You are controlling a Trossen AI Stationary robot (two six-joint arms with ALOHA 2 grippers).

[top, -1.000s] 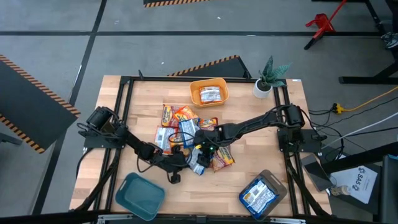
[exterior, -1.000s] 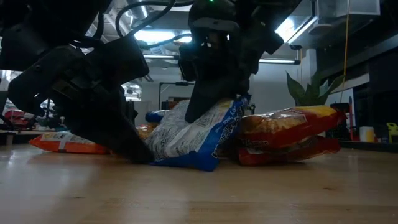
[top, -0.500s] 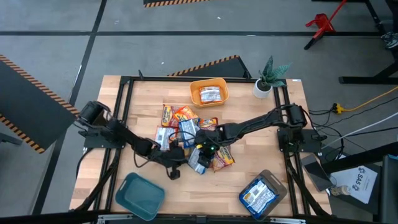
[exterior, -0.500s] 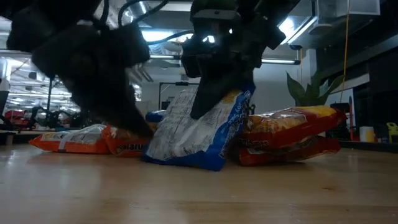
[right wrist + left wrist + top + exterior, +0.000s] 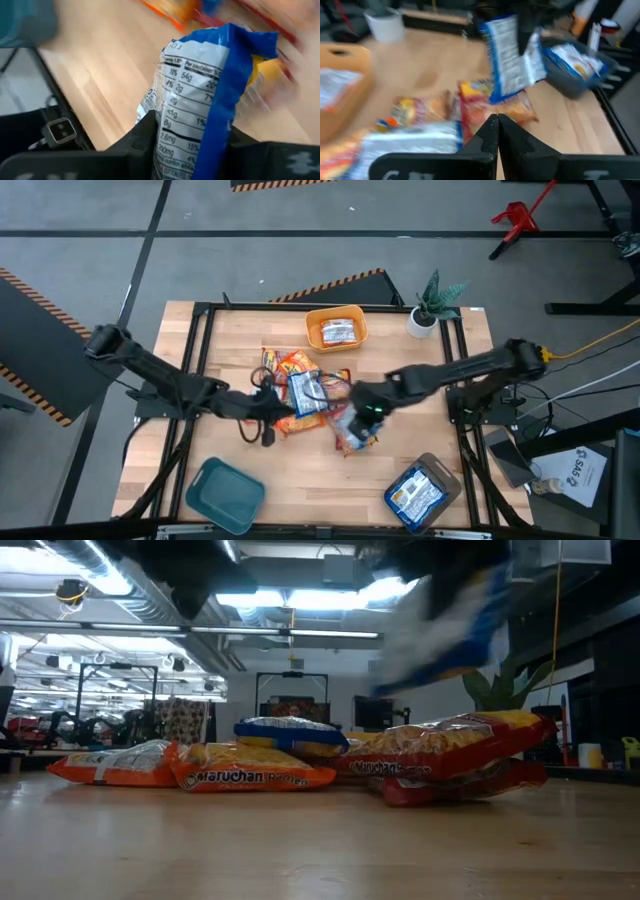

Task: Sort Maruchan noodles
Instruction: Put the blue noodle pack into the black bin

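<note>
Several Maruchan noodles packets, orange, red and blue-white, lie flat in a loose pile (image 5: 300,392) on the middle of the wooden table (image 5: 230,350). My right gripper (image 5: 362,415) hangs over the pile's right end, shut on a blue-white packet (image 5: 512,55) held above the table. The low view shows this packet (image 5: 440,625) high and blurred. My left gripper (image 5: 495,131) hovers shut and empty over the pile's left side (image 5: 268,415). My right gripper pinches one short end of the blue-white packet (image 5: 200,125) between its two fingers (image 5: 145,130). The fingers come slanting down from above. The packet hangs below them, tilted, its nutrition panel (image 5: 195,80) toward the wrist camera, lifted clear of the pile and the table.
An orange bin (image 5: 336,328) holding a packet stands at the far middle. A grey bin (image 5: 420,492) with blue packets sits at the near right, and a teal bin (image 5: 225,492) at the near left. A potted plant (image 5: 432,302) stands at the far right corner.
My right gripper has lifted the blue-white packet off the pile, clear of the table, and carried it toward the table's right edge. My left gripper, which stood low against that packet, has risen and drawn back toward the left, still shut.
</note>
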